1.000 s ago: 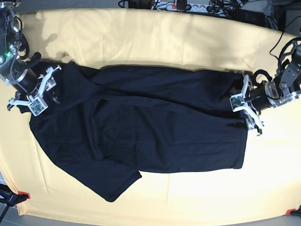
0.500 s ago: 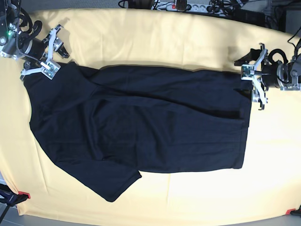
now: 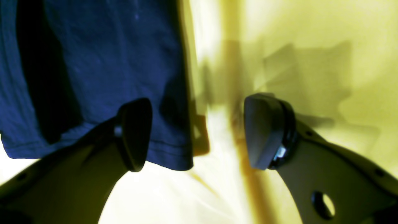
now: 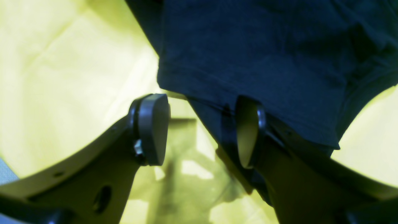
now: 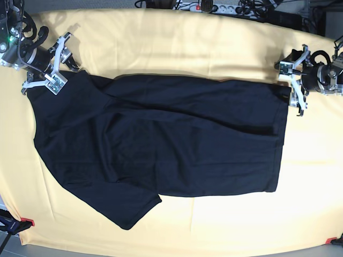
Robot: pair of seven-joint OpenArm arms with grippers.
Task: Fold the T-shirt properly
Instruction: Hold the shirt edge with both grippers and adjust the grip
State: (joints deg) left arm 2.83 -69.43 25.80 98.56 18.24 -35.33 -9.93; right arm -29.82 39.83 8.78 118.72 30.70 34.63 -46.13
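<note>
The black T-shirt (image 5: 161,144) lies with its far side folded over lengthwise on the pale yellow cloth (image 5: 177,43), hem toward the view's right, one sleeve sticking out at the front left. My left gripper (image 5: 291,84) is open and empty just off the shirt's far right corner. In the left wrist view (image 3: 199,133) the hem corner (image 3: 168,155) shows between the fingers (image 3: 133,133). My right gripper (image 5: 58,61) is open and empty at the shirt's far left corner. In the right wrist view (image 4: 200,130) the shirt edge (image 4: 248,74) lies beside and past one finger (image 4: 248,130).
The yellow cloth covers the whole table. A power strip and cables (image 5: 209,7) lie beyond the back edge. Red markers sit at the front left corner (image 5: 28,221) and the front right corner (image 5: 330,240).
Both grippers have left the shirt's side edges and moved up to its far corners. In the last half second the left gripper moved further right; the right barely moved.
</note>
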